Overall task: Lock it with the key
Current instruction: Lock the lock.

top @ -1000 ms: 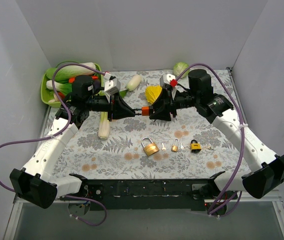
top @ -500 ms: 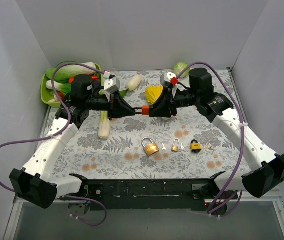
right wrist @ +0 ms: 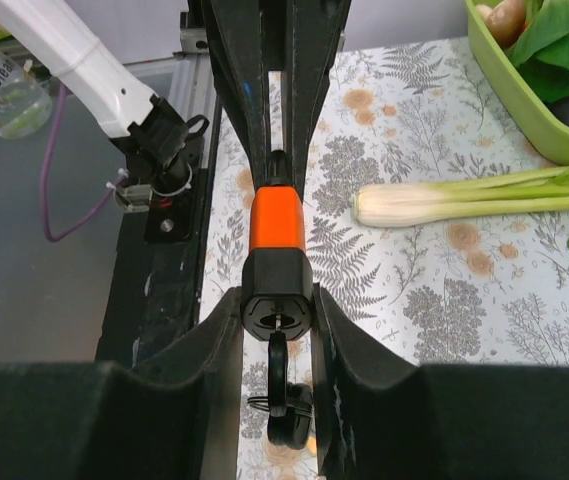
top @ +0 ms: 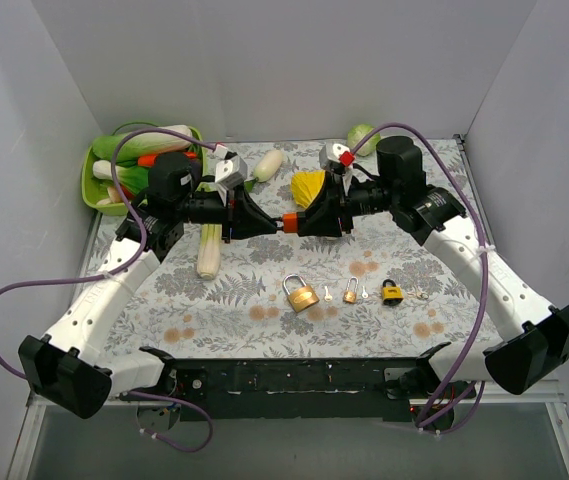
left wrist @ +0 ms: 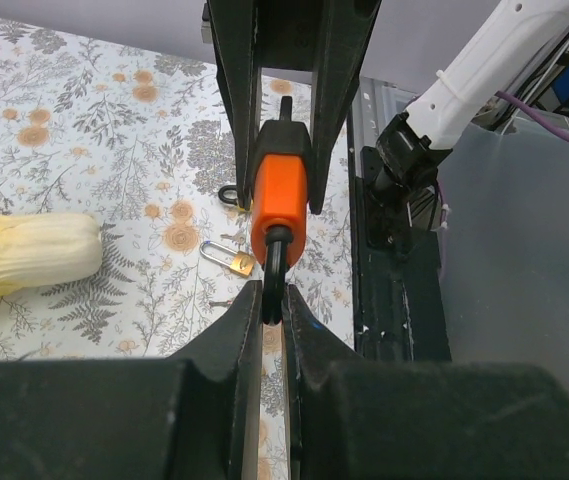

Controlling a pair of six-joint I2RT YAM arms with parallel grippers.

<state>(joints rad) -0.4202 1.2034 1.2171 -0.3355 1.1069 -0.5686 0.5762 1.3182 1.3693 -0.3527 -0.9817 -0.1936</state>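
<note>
An orange padlock (top: 289, 221) is held in the air: the left end effector (left wrist: 270, 300) clenches its shackle (left wrist: 275, 265), the right end effector (right wrist: 277, 300) grips its black base (right wrist: 277, 285).

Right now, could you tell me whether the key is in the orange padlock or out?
In: on the right wrist view the key sticks out of the black end of the orange padlock.

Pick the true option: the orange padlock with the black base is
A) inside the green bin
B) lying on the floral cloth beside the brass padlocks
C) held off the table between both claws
C: the orange padlock with the black base is in mid-air, its black shackle pinched in the left claw, its base gripped by the right claw.
</note>
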